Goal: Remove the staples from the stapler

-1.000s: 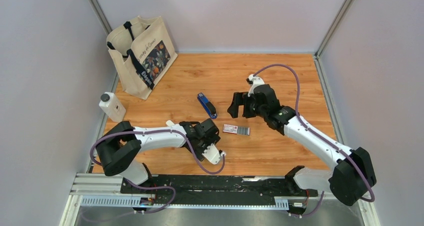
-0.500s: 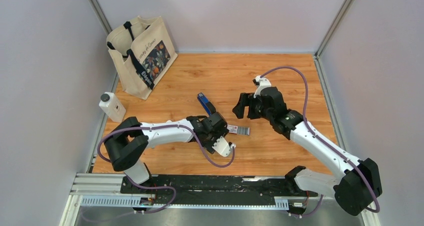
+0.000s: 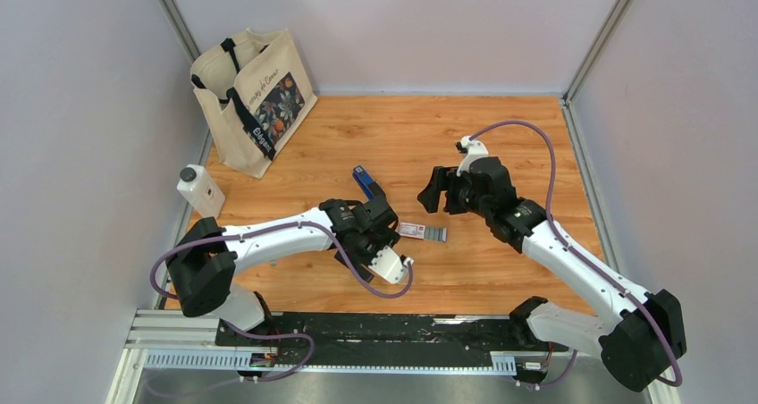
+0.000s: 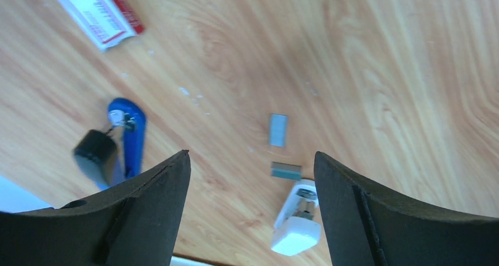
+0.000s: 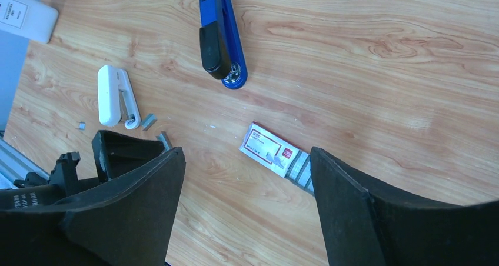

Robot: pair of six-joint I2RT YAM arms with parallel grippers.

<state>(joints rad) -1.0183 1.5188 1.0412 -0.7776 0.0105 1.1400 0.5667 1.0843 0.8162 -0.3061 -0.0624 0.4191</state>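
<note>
Two short loose staple strips (image 4: 278, 129) lie on the wooden table (image 3: 501, 136), close to each other. Just beside them is one white bar-shaped tool (image 4: 297, 225). In the right wrist view a third, much smaller staple bit (image 5: 81, 125) shows on the other side of this tool. The two strips and the tool are under the left gripper (image 4: 250, 160), so the top view does not show them: the left arm covers them. The left gripper has its fingers wide apart w/ nothing btw. them, only the table below.

One stapler (image 3: 363, 179), bright blue w/ black inner parts, lies approx. in the table's middle, just beyond the left gripper, w/ no finger on it. In the top view the left wrist covers its near end, and in the left wrist view one finger hides a part of it.

One red-and-white staple box (image 3: 413, 231), w/ grey strips sticking out of one end, lies near the stapler, btw. the two grippers. The right gripper (image 3: 436, 194) hangs above the table, to the right of stapler and box, also spread wide and holding nothing.

At the left side, well apart from all this: one cream tote bag (image 3: 255, 100), upright, and one white bottle (image 3: 200, 190) w/ dark cap.
</note>
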